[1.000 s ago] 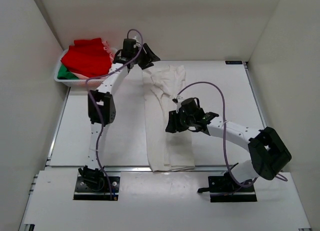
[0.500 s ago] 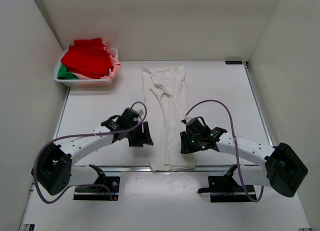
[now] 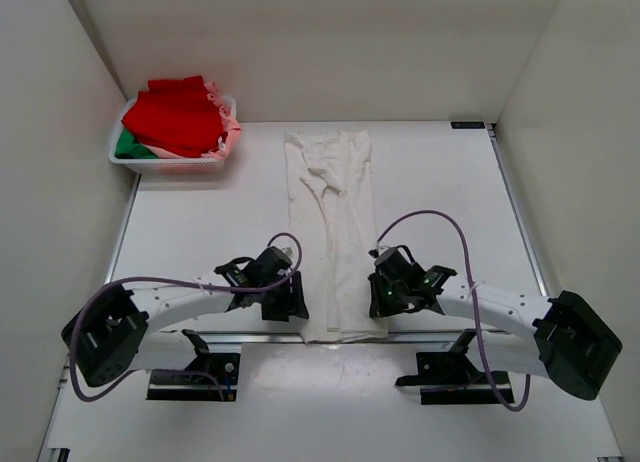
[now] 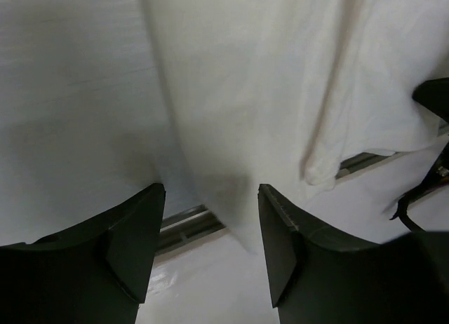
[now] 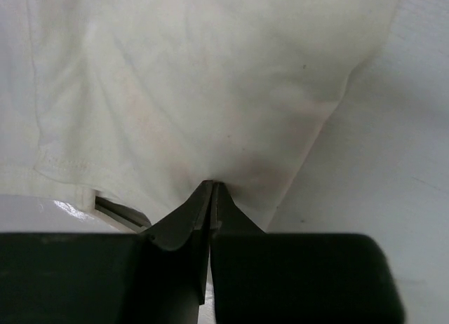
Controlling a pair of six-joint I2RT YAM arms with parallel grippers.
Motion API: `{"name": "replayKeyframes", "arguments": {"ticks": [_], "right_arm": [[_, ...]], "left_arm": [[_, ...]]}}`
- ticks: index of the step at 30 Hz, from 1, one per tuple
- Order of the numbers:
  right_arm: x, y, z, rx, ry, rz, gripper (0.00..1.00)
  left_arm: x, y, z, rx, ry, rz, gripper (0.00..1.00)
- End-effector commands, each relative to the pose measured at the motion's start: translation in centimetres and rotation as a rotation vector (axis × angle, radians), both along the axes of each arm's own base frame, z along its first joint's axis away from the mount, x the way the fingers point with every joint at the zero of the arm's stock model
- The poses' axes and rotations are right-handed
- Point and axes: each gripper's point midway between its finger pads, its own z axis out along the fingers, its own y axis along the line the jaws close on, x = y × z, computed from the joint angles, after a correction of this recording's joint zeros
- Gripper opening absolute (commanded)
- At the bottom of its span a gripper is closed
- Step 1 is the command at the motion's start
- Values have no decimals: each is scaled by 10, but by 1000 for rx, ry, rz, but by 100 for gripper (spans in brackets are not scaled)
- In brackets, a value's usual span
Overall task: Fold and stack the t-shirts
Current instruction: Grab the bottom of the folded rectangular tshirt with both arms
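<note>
The off-white t-shirt (image 3: 330,222) lies as a long, narrow folded strip down the middle of the table, its hem at the near edge. My left gripper (image 3: 297,307) is open at the shirt's near left corner; in the left wrist view (image 4: 210,240) the cloth's edge (image 4: 231,198) lies between the jaws. My right gripper (image 3: 378,300) is shut, its tips pinching the shirt near its right near corner (image 5: 212,185). Red (image 3: 180,112), pink (image 3: 230,137) and green (image 3: 130,147) shirts sit in the basket.
The white mesh basket (image 3: 165,165) stands at the far left corner. White walls enclose the table on three sides. A metal rail (image 4: 189,226) runs along the table's near edge under the shirt's hem. The arm bases sit at the near edge.
My left arm has swung from the far end by the basket to the shirt's near left corner. My right gripper has slid down the shirt's right side toward the near edge.
</note>
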Motion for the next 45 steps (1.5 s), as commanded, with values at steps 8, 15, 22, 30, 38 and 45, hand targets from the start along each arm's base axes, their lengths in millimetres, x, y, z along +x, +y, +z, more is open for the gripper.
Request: {"name": "replayKeyframes", "arguments": {"ticks": [8,15,22,30,38,45], "right_arm": [[-7,-33,-10,-48,32,-64,0],[-7,-35,-1,-23,34,-83,0],[-15,-41,6,-66,65,-128,32],[-28,-28,11,-9,95,-152,40],[-48,-3,5,36,156,-122,40],[-45,10,17,65,156,-82,0]], "left_arm": [[-2,-17,-9,10,1,-11,7],[0,2,-4,28,-9,5,0],[-9,-4,1,-15,11,-24,42],[-23,4,8,-38,11,10,56],[-33,-11,6,-39,29,-12,58],[-27,-19,7,-19,21,-19,6]]}}
